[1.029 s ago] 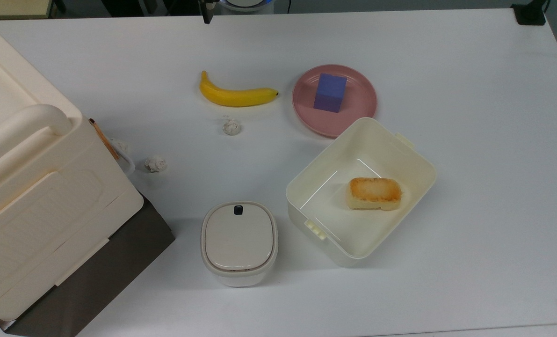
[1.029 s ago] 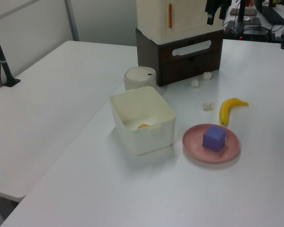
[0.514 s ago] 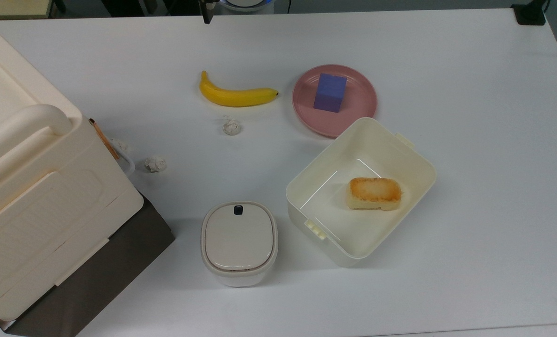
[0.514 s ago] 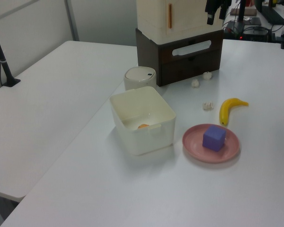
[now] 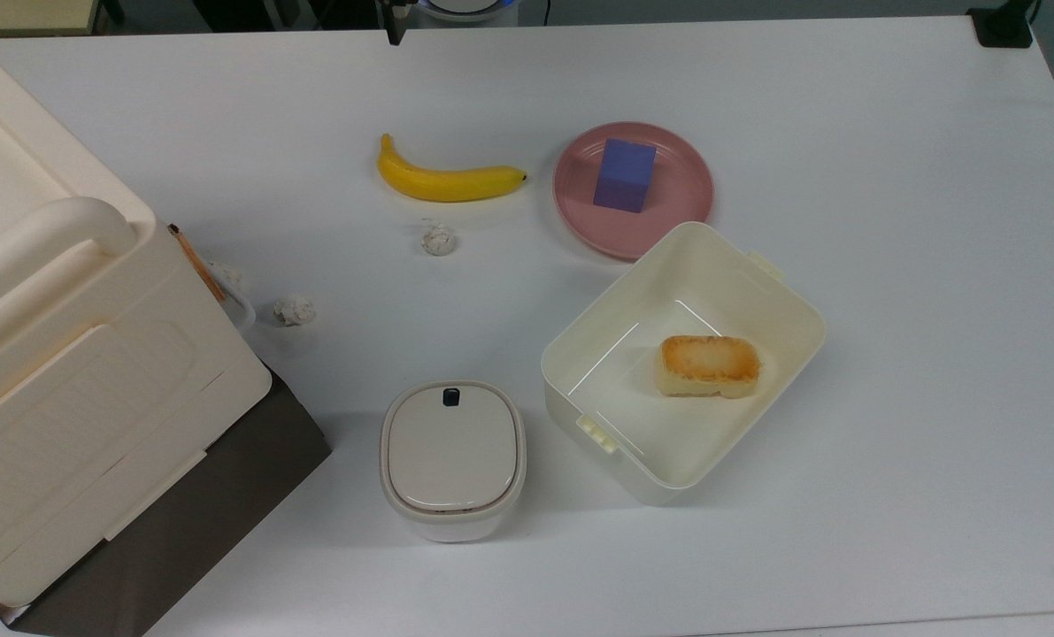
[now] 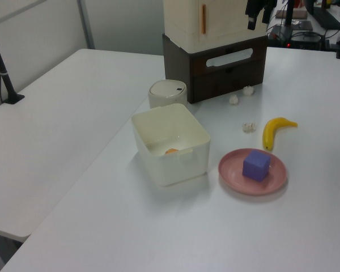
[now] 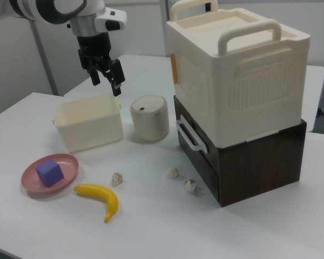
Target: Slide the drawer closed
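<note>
The drawer (image 7: 198, 155) has a dark brown front with a white loop handle (image 7: 188, 135) and sits in the dark brown cabinet (image 7: 259, 162). Its front looks about level with the cabinet face, as it does in the left view, where the drawer (image 6: 201, 61) is near the top. In the top view the handle (image 5: 242, 310) just peeks out from under the cream case. My gripper (image 7: 107, 86) hangs open and empty in the air, high over the table's edge and well away from the drawer. It is at the upper right of the left view (image 6: 254, 17).
A big cream case (image 7: 237, 70) sits on the cabinet. On the white table are a lidded cream pot (image 5: 452, 451), the bin (image 5: 792, 292) holding bread (image 5: 710, 364), a pink plate (image 5: 686, 190) with a purple block (image 5: 624, 174), a banana (image 5: 447, 181) and paper balls (image 5: 439, 239) (image 5: 294, 310).
</note>
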You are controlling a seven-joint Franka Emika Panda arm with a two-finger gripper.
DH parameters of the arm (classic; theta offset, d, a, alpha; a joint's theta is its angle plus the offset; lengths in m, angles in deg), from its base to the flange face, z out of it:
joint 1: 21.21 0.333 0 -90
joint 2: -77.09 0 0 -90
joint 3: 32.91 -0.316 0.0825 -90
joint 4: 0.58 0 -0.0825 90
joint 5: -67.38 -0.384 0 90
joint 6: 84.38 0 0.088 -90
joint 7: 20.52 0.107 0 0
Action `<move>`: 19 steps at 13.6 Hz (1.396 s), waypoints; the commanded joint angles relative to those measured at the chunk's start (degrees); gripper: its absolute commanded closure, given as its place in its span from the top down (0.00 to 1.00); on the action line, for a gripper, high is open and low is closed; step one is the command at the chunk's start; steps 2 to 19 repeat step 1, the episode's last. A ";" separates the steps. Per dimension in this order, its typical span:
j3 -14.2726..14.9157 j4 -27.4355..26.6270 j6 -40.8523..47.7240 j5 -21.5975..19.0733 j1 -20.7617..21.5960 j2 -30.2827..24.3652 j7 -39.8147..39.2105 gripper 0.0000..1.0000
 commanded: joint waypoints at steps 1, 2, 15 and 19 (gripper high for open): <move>0.04 -0.73 -0.21 0.40 0.64 -0.78 0.74 1.00; 0.04 -0.73 -0.21 0.40 0.64 -0.78 0.74 1.00; 0.04 -0.73 -0.21 0.40 0.64 -0.78 0.74 1.00; 0.04 -0.73 -0.21 0.40 0.64 -0.78 0.74 1.00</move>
